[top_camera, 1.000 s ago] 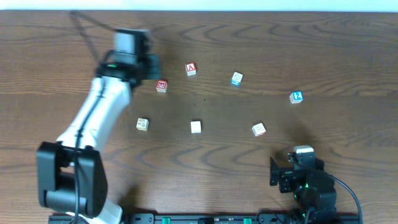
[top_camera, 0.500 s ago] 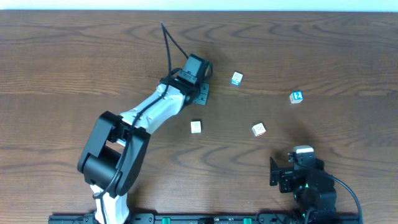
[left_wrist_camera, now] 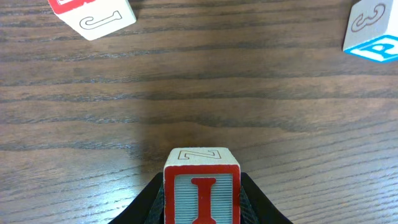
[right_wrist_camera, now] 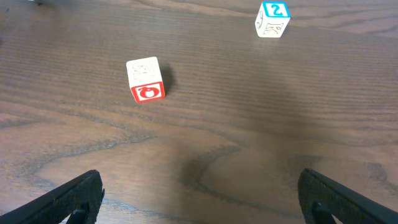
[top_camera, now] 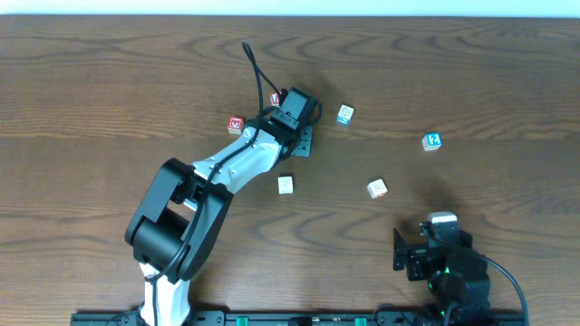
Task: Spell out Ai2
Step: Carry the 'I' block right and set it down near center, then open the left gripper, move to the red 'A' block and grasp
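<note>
One block, I (left_wrist_camera: pixel 201 190), we hold clenched in our left jaws, A (top_camera: pixel 275 97) at eleven o'clock; right jaws released.

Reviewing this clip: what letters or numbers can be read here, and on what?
"I", red: I block, front face.
"Z": same block, top face.
"J": J block.
"2", blue: 2 block.
Blue-edged block: outlined mark, unreadable; blue face partly cut off.
Apple block: picture only, no readable text.
</note>
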`<state>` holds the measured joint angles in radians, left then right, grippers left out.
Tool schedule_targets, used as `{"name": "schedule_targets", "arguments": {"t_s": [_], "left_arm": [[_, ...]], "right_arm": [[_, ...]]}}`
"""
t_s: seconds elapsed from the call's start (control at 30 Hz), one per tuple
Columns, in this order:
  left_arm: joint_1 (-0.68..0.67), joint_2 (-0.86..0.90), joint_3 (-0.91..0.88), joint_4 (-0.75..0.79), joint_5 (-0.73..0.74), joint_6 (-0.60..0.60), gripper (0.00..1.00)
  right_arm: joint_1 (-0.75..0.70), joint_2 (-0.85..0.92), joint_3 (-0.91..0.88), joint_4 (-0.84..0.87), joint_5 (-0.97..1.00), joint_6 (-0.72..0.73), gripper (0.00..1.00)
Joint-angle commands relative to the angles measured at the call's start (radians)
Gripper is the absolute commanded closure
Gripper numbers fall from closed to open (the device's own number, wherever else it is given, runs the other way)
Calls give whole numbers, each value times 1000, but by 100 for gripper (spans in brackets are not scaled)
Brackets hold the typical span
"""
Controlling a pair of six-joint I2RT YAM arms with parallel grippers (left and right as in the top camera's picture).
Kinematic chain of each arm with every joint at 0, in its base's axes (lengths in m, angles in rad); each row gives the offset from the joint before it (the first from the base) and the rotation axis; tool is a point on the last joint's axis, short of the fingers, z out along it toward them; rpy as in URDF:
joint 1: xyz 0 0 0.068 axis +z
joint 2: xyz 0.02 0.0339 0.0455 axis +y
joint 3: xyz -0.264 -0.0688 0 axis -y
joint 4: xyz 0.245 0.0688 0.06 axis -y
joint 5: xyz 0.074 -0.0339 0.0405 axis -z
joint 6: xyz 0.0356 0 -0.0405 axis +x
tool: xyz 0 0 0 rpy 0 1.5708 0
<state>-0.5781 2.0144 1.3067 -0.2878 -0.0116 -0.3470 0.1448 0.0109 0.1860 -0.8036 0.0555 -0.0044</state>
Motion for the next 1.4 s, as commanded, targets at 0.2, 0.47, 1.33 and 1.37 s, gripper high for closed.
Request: {"name": "schedule_targets", "arguments": {"t_s": [0.2,0.47,1.33,1.37], "left_arm": [[-11,9,5,-7,-21,-81,94],[-33,12,5,-7,-23,-85,94],[-44,28,4,-30,-40,-174,94],[-46,28,4,-30,-40,-174,94]], "right_arm": [[-7,-5,-9,-3,-4,15,1],[-7,-5,-9,-3,-4,15,1],[-7,-5,-9,-3,-4,15,1],[-7,-5,-9,-3,-4,15,1]]}}
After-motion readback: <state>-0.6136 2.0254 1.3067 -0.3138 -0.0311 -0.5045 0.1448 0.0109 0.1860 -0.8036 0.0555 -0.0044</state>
